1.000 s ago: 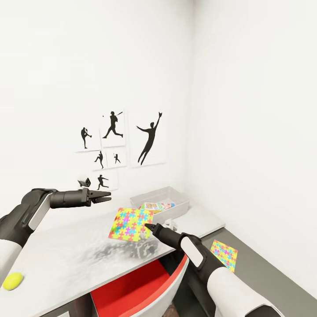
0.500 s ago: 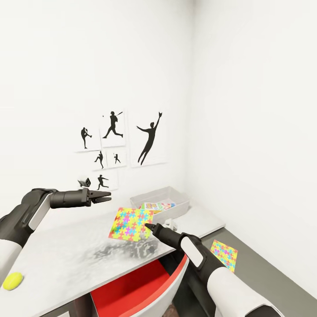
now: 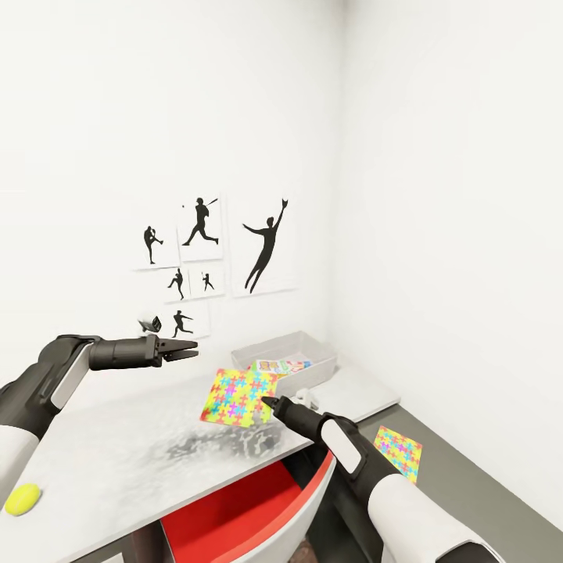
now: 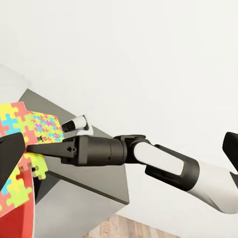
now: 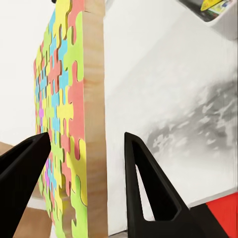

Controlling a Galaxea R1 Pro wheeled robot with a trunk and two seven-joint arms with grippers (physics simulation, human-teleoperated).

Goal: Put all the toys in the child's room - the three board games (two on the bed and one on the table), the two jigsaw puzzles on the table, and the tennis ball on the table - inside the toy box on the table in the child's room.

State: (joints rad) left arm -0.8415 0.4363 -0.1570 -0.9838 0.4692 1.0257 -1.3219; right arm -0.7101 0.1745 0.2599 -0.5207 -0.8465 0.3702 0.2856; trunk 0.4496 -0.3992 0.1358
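Tennis ball [image 3: 22, 499]: sat alone on the table's near left corner, well apart from everything else.
Table [image 3: 117, 446]: pale top along the wall, with a red chair [image 3: 234, 512] tucked under its front edge.
Left gripper [image 3: 186, 349]: hung above the table, pointing toward the toy box; its fingers looked wide open with nothing between them.
Wall pictures [image 3: 203, 258]: 6 black silhouettes of ball players, pinned behind the left arm.
Jigsaw puzzle [image 3: 238, 397]: held tilted on edge above the table, just short of the toy box, its colourful face toward me.
Right gripper [image 3: 270, 403]: pinched the jigsaw puzzle's edge; the right wrist view showed the board [image 5: 74, 124] between its 2 dark fingers [image 5: 144, 183].
Toy box [image 3: 317, 361]: grey tray in the table's far right corner, with a printed box inside.
Second jigsaw puzzle [image 3: 397, 452]: lay on a raised grey surface to the right of the table.
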